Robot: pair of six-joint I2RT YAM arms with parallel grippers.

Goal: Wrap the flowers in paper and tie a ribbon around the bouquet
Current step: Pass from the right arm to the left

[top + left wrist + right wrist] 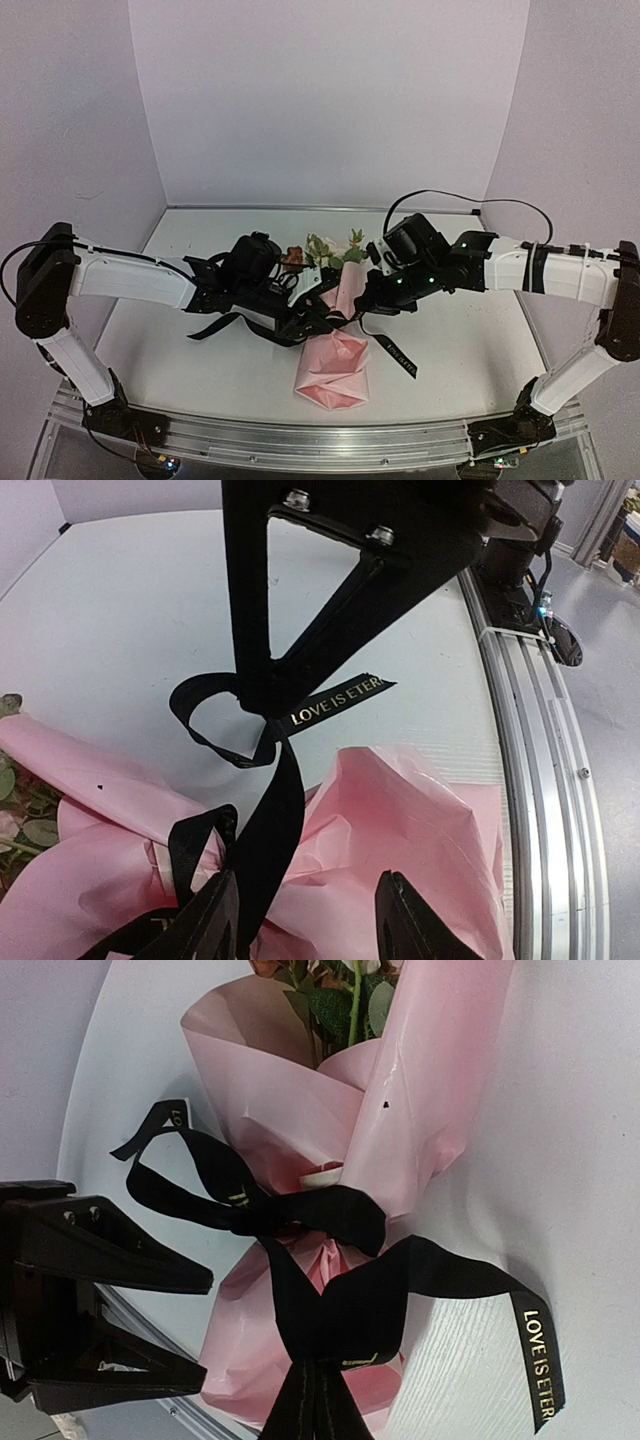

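Observation:
The bouquet lies mid-table: flowers (335, 250) point to the far side, and the pale-pink paper (333, 372) is crumpled around their stems. A black ribbon (430, 1270) with gold lettering is knotted around the paper's (270, 1080) waist, and its loose tails trail over the table. My right gripper (320, 1390) is shut on a folded ribbon loop just below the knot. In the left wrist view, my left gripper (310, 925) stands open over the paper (420, 810). A ribbon (270, 820) strand runs past its left finger (215, 920), and nothing is between the jaws.
An aluminium rail (320, 440) runs along the table's near edge, close to the paper's bottom end. One ribbon tail (400, 358) lies to the right of the bouquet, another (215, 325) to the left. Plain walls enclose the back and sides.

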